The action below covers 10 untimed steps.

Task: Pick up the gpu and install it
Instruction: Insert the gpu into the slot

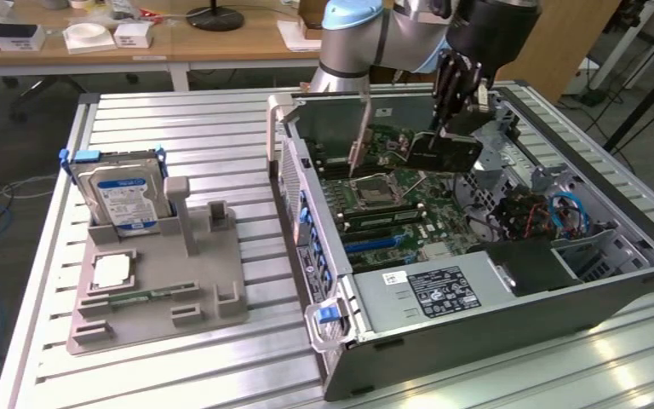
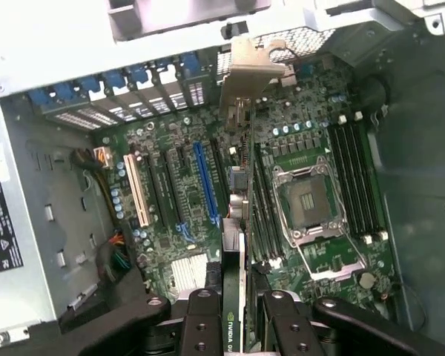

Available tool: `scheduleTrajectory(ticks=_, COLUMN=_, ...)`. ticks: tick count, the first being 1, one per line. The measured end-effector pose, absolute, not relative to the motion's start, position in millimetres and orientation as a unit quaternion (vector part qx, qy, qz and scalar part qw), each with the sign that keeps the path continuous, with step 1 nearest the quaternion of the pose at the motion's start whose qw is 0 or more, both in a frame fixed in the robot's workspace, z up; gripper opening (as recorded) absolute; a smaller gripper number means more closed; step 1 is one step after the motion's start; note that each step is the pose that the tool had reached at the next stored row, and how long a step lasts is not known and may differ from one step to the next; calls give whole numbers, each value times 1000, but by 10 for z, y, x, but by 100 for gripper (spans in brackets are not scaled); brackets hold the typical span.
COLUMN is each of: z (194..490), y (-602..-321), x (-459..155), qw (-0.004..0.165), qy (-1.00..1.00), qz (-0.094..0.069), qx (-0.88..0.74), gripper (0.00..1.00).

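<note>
on the exterior view's left, a grey moulded plastic holder (image 1: 208,281) sits on the ribbed aluminium bench (image 1: 134,119). its slots keep parts apart and easy to grasp: a silver metal hard drive with a blue label (image 1: 123,198) stands on edge in it, and a narrow green memory stick (image 1: 146,297) lies flat in a groove.

in the middle, the dark steel computer case (image 1: 509,341) lies on its side with the panel off, so the green motherboard (image 1: 401,213) faces up and can be reached from above.

over that board the black two-fingered tool (image 1: 456,128) is pinching the thin rectangular gpu (image 1: 443,153), black cooler on one face, held on edge in the air and not yet seated.

in the wrist view the tool (image 2: 236,326) clamps the card's upper edge. the gpu (image 2: 233,252) hangs just beside the long blue plastic expansion slot (image 2: 205,185), and its bent silver bracket (image 2: 256,70) points towards the case's perforated rear wall. this is probably so that connector and bracket line up together.
</note>
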<state>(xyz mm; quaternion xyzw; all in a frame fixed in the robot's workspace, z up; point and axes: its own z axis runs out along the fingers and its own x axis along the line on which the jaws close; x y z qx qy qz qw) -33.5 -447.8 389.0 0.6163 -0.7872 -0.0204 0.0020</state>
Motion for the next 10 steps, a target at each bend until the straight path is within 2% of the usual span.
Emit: scheduleTrajectory(ticks=10, z=3873, y=-4478, x=-303, qw=3, qy=-751, qz=-20, qx=660, gripper=26)
